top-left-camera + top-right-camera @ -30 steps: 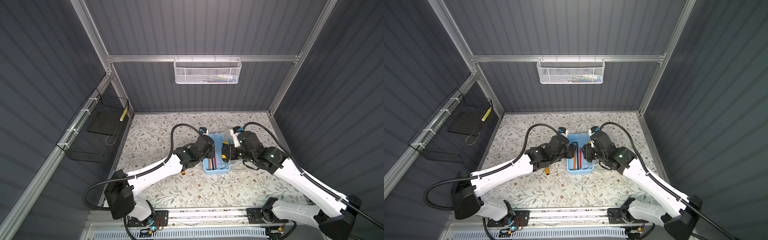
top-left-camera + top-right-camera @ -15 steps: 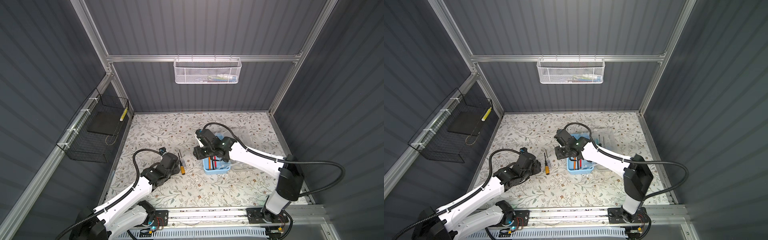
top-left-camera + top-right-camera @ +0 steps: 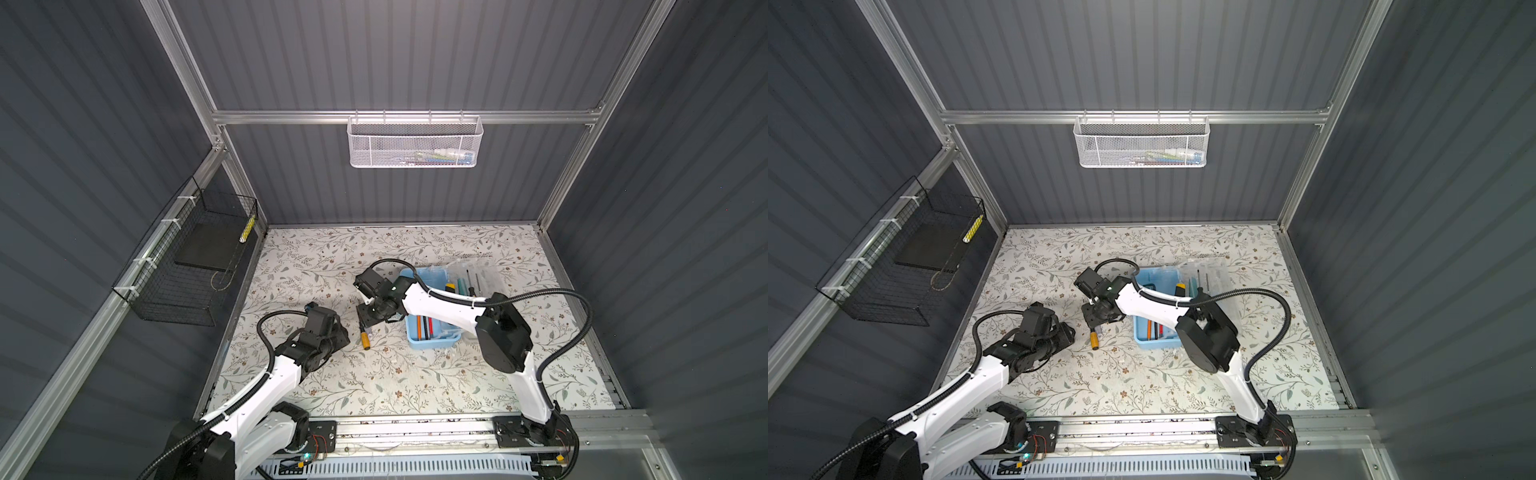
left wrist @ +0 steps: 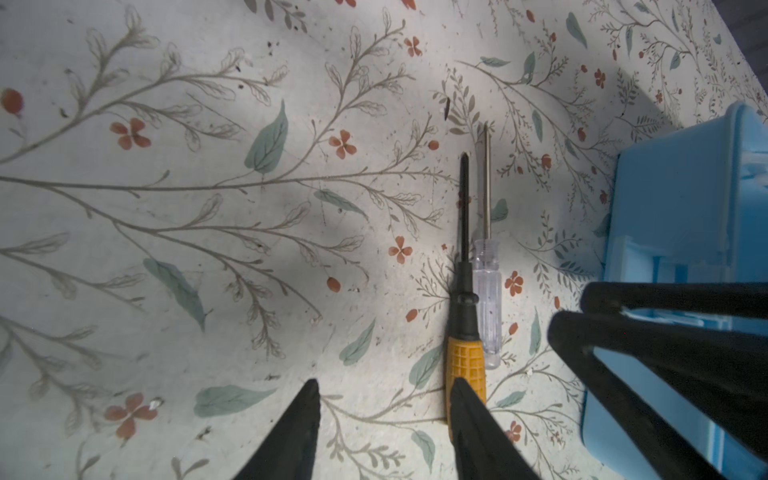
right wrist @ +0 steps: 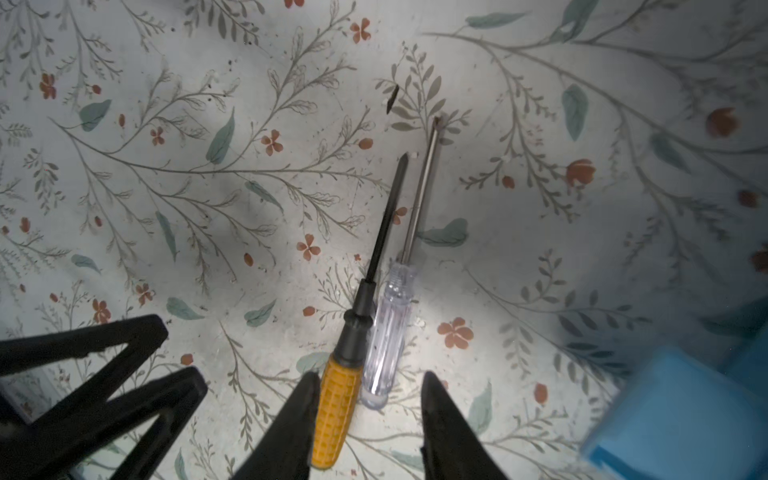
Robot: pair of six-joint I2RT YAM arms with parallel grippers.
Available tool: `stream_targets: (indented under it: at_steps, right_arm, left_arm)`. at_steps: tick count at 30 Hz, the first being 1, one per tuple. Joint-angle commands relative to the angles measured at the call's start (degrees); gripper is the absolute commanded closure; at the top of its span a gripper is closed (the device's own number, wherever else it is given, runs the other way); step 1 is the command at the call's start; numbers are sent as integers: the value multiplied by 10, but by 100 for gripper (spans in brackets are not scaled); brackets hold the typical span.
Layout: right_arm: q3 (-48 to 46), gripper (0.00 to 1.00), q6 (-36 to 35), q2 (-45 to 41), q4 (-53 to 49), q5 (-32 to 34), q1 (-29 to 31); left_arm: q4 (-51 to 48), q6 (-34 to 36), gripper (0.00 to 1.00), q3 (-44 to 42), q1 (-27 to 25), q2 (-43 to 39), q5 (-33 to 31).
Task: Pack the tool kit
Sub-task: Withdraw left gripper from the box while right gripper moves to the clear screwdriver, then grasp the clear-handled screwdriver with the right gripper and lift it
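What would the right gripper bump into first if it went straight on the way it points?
Most likely the handles of the yellow-handled screwdriver and the clear-handled screwdriver lying side by side on the table: the right gripper points at them, jaws open either side. Depth is unclear.

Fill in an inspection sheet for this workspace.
Surface: floral table, some specks.
Job's things: blue box open, tools inside; clear tray beside it; yellow screwdriver and clear screwdriver side by side on the table.
Clutter: dark chip near their tips.
Hands: right hand open over both handles; left hand open, empty.
Cables: black cable loops on each arm, clear of tools.
Surroundings: white basket on back wall, black basket on left wall.
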Motion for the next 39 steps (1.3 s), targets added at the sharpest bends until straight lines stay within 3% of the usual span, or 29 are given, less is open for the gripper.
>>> stream_targets:
  at_steps: [1,5,30,39]
  right_arm:
    - [34,65,-3,21,-40,23,5]
    - [47,71,-1,40,-49,37,5]
    - [70,72,2,98,-54,40,5]
    - [73,87,2,107,-66,44,4]
  left_arm:
    - [35,-7,50,-10,7,2,28]
    - [45,-6,50,-12,10,5,33]
    - [55,8,52,-7,12,21,28]
    - [60,8,54,-7,12,25,31]
